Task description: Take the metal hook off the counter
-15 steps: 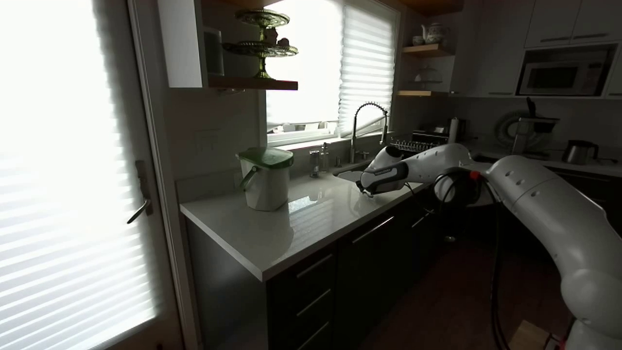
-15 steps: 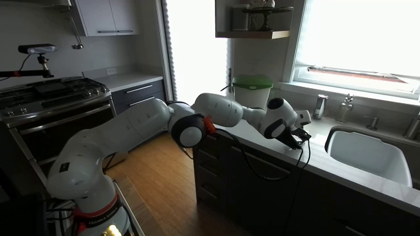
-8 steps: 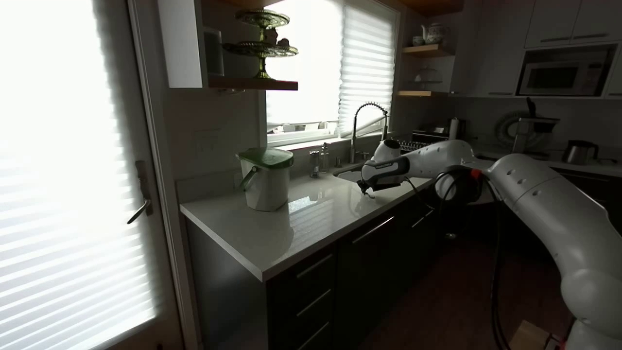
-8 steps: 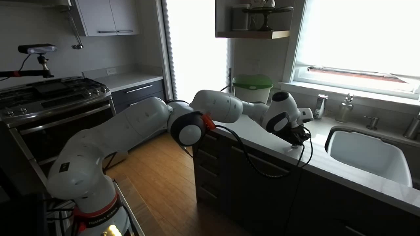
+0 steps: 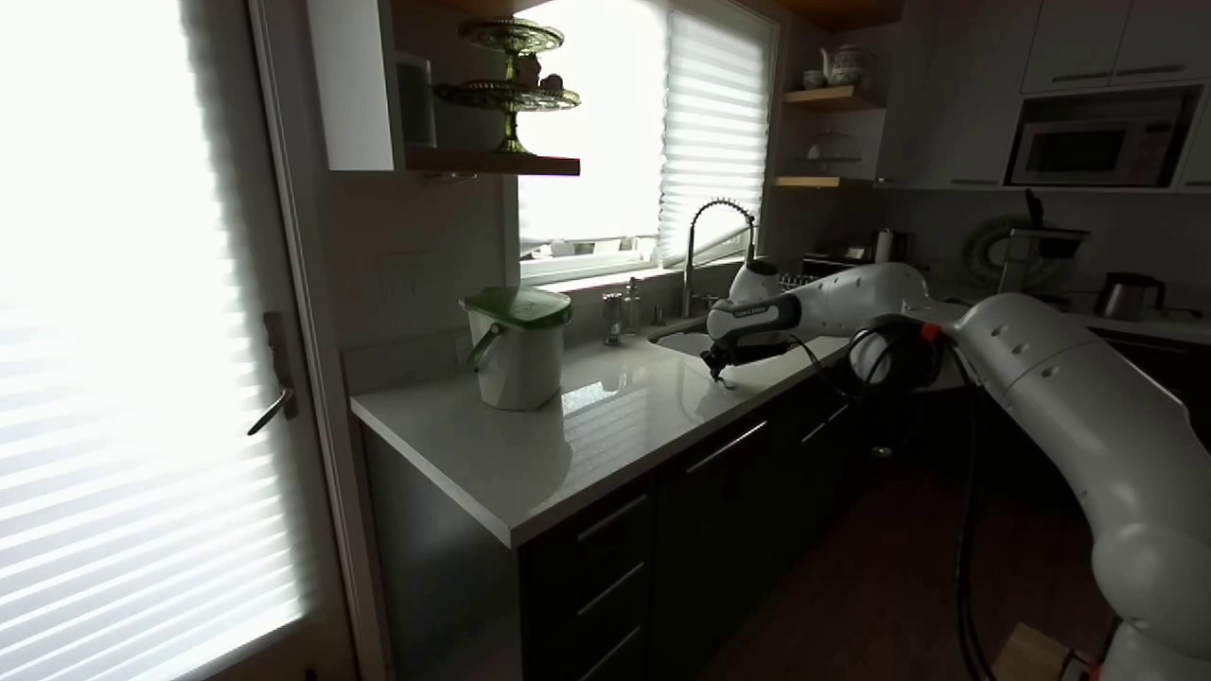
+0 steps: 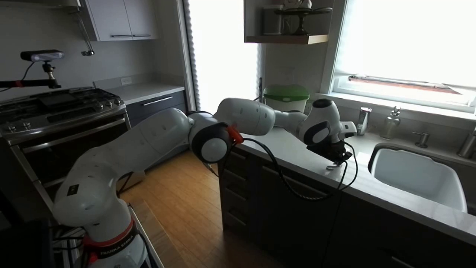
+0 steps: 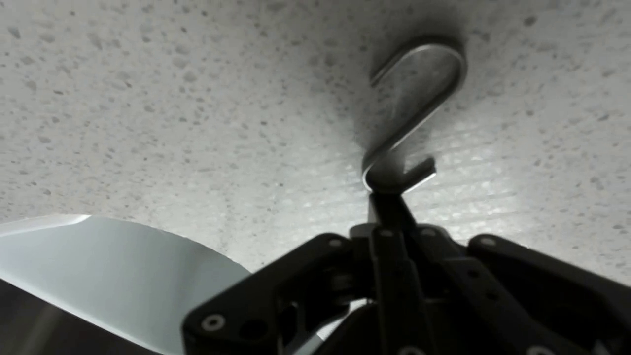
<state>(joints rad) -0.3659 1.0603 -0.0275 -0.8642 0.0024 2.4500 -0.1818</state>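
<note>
The black two-finger gripper (image 7: 388, 202) has just closed: its jaws, already shut one second ago, now pinch the nearer bend of the thin grey metal S-shaped hook (image 7: 413, 123). So the grasp seems made, and the lifting remains. The hook is down at the long, pale, speckled counter (image 5: 426, 421); whether it touches is unclear. In an exterior view, in dim light, from left to right stand a white bucket with green lid (image 5: 519, 350), an arched metal faucet (image 5: 689, 284) and a silver kettle (image 5: 1126, 296).

s-shaped metal hook (image 7: 416, 121), thin, shiny, near bend pinched at tips of gripper (image 7: 388, 198), far bend pointing away, low over pale speckled bench (image 7: 148, 123); can't tell if touching.
</note>
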